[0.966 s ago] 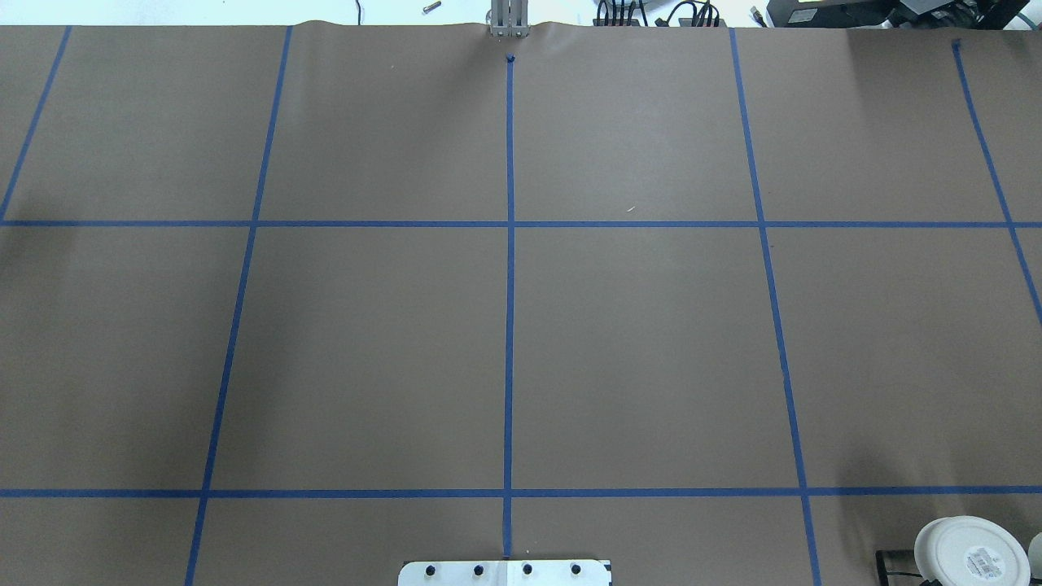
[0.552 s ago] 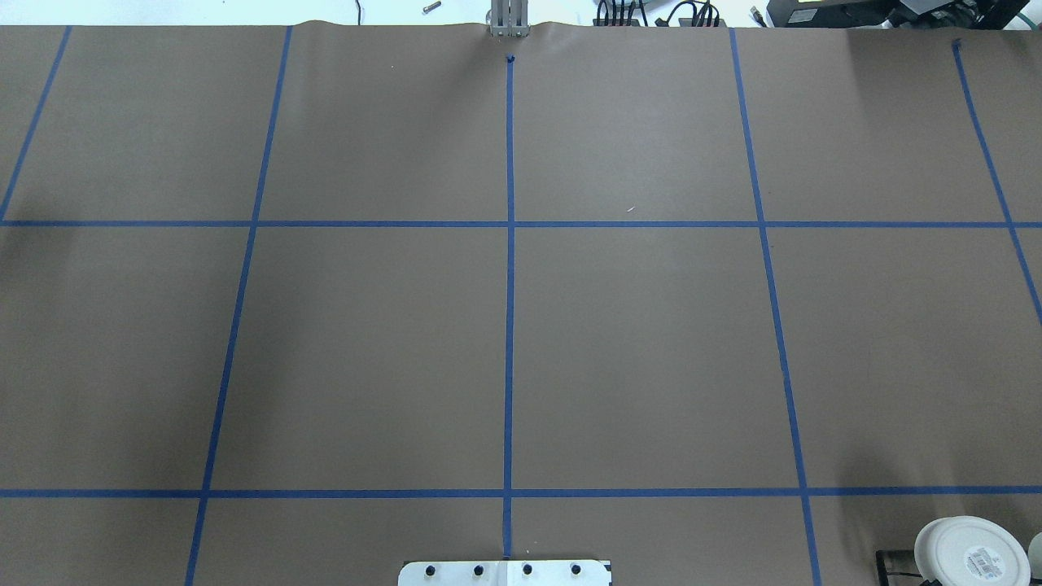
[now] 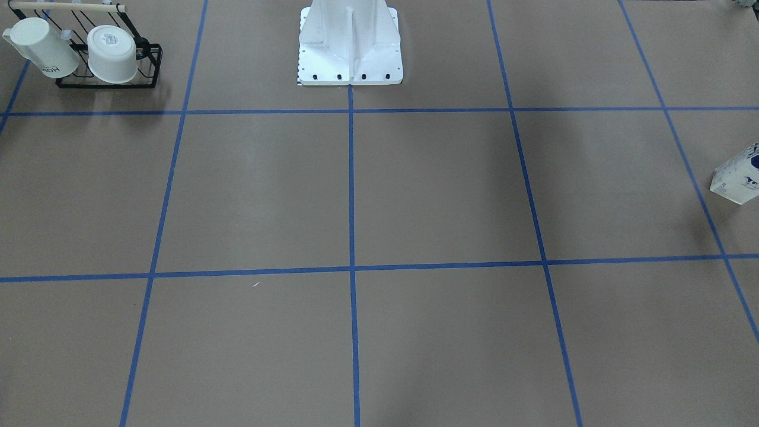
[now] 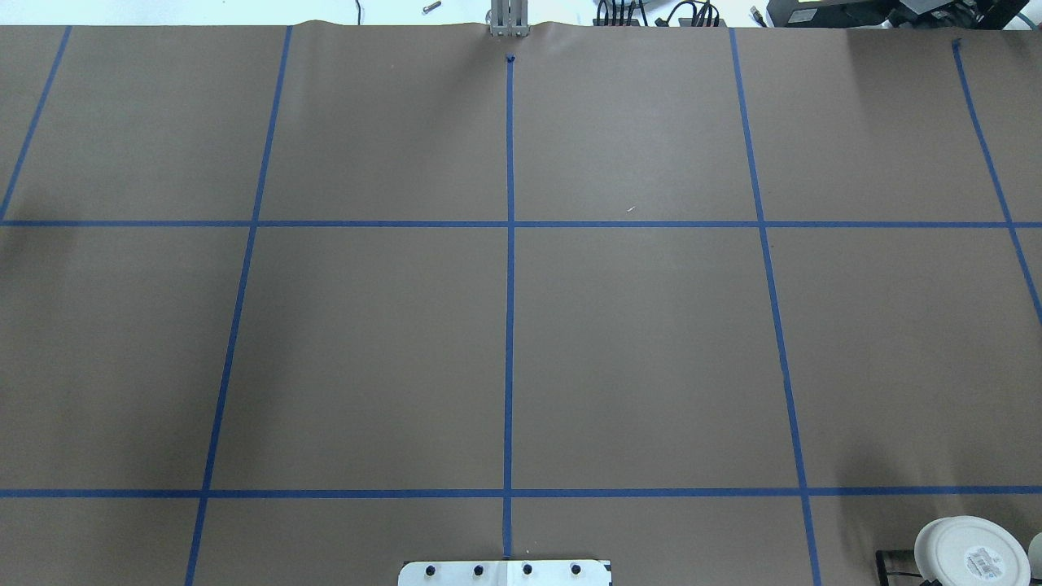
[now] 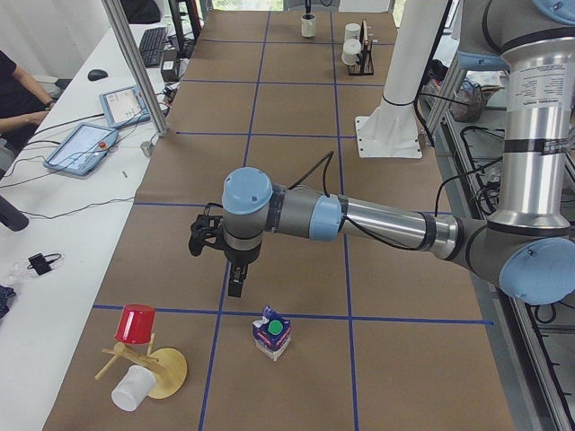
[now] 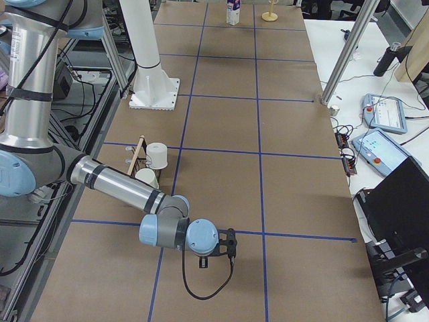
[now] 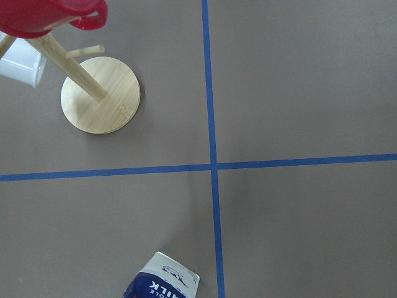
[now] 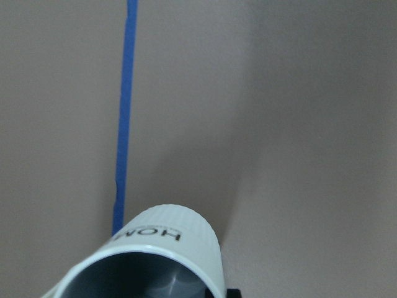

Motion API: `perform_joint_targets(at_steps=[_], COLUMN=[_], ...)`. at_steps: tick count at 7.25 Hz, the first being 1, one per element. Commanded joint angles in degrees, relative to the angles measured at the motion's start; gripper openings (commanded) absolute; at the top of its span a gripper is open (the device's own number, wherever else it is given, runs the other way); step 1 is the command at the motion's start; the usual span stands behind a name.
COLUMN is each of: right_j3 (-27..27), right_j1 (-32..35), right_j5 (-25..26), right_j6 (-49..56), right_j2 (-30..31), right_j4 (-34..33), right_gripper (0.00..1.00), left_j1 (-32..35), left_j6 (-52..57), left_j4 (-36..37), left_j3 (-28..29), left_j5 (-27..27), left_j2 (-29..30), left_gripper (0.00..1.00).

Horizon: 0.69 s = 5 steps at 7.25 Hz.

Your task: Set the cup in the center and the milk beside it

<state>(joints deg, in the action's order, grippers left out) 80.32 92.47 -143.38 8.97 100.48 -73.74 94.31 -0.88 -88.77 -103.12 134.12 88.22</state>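
The cup (image 3: 41, 53), a white mug marked "HOME", lies tilted in a black wire rack (image 3: 148, 65) at the table's corner near my right arm. Another white mug fills the bottom of the right wrist view (image 8: 164, 245), dark mouth towards the camera. The milk (image 5: 271, 334), a blue and white carton with a green cap, stands at the left end; it also shows in the front-facing view (image 3: 738, 178) and the left wrist view (image 7: 162, 280). The center (image 4: 510, 224) is bare. My left gripper (image 5: 235, 285) hangs above and beside the milk. My right gripper (image 6: 203, 264) hovers off the rack. I cannot tell the left's state; the right is closed.
A wider handleless white cup (image 3: 112, 53) sits beside the mug in the rack; its labelled base shows overhead (image 4: 969, 555). A wooden mug tree (image 7: 99, 93) with a red cup (image 5: 137, 323) and a white cup (image 5: 133, 388) stands near the milk. The robot base (image 3: 350, 41) is at the table's edge.
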Motion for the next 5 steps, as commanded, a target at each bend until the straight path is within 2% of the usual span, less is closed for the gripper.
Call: perform_joint_targets(at_steps=[1, 2, 3, 4, 5], right_j3=[0.53, 0.36, 0.71, 0.80, 0.89], right_j1=[0.08, -0.01, -0.88, -4.37, -9.89], right_j5=[-1.99, -4.51, -4.89, -4.11, -1.14], right_j6=[-2.02, -3.24, -4.12, -4.31, -7.18], right_j2=[-8.41, -15.77, -22.20, -27.57, -32.50], right_j4=[-4.62, -11.10, -15.60, -15.99, -15.91], right_gripper=[0.00, 0.00, 0.00, 0.00, 0.00], left_j1=[0.00, 0.00, -0.09, -0.09, -0.09], left_j6=[0.00, 0.00, -0.09, 0.00, -0.09], left_j4=[0.00, 0.00, 0.08, 0.09, 0.17], left_j3=[-0.15, -0.15, -0.15, 0.11, -0.15], left_j5=[0.09, 0.09, 0.09, 0.09, 0.09], left_j2=[-0.15, -0.15, -0.15, -0.15, -0.15], left_gripper=[0.98, 0.98, 0.98, 0.98, 0.98])
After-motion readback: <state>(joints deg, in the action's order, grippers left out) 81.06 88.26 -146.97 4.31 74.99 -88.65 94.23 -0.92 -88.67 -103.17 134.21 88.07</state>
